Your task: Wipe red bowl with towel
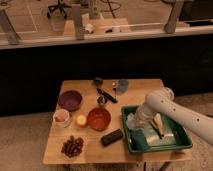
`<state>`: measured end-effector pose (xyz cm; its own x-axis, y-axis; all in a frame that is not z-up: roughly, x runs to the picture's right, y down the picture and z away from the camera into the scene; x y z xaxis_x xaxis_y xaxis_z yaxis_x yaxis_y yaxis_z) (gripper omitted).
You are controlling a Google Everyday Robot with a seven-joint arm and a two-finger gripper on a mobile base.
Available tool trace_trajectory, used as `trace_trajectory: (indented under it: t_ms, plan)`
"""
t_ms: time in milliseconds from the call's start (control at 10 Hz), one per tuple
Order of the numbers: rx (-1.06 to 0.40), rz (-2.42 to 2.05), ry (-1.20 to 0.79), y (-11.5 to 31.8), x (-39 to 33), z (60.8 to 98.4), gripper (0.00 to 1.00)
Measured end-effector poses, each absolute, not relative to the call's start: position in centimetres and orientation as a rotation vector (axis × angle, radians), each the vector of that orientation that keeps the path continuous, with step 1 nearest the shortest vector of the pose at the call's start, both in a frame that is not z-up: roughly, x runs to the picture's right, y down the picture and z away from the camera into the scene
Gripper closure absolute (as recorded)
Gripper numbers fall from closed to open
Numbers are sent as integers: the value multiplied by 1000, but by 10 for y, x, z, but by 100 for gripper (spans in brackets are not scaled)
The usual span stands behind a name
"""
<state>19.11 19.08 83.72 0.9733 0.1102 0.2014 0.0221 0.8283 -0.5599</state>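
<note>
The red bowl (98, 118) sits on the wooden table (90, 155) near its middle, with nothing in it that I can see. To its right stands a green tray (160, 148). My white arm reaches in from the right, down into the left part of the tray. The gripper (136, 120) is low inside the tray, about a hand's width right of the red bowl. A pale grey-blue towel (131, 123) shows right at the gripper's tip, against the tray's left wall. I cannot tell whether it is held.
A purple bowl (69, 100) and a small white bowl (61, 117) stand left of the red bowl, with a yellow item (81, 120) between. A dark block (111, 137), a dark cluster (73, 146), a blue cup (122, 85) and utensils (106, 94) are also on the table.
</note>
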Motion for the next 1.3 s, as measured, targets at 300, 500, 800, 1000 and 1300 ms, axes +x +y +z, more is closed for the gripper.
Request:
trace_trajectory:
  t_ms: [300,500,800,1000,1300]
  plan:
    - [-603,40,-225,196,188,846,30]
    - [-610,34,-214,200,185,850,40]
    - [-619,46,-198,204,186,853,69]
    - [-620,45,-193,204,187,852,91]
    - [-617,41,-193,202,186,852,100]
